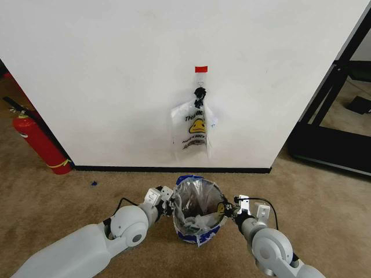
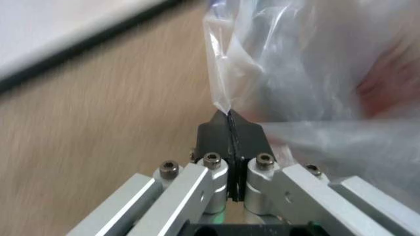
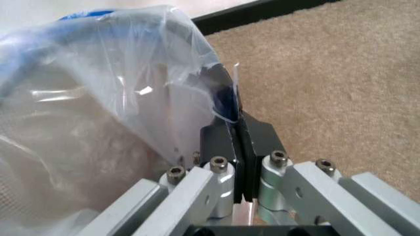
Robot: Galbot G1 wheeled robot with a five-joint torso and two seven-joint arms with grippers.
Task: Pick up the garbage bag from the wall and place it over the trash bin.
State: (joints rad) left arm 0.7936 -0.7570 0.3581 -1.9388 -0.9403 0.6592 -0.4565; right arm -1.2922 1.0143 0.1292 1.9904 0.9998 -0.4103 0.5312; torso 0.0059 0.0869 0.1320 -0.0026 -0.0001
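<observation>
Both grippers, left [image 1: 168,200] and right [image 1: 229,209], pinch opposite edges of the crinkly translucent blue-patched garbage bag [image 1: 197,200], apparently draped over a small bin below the white wall [image 1: 116,69].

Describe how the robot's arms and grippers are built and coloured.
Both arms have smooth light-grey shells with round joint caps. The left gripper and right gripper have bare aluminium linkages with hex bolts and flat black fingers. A black cable loops at each wrist.
</observation>
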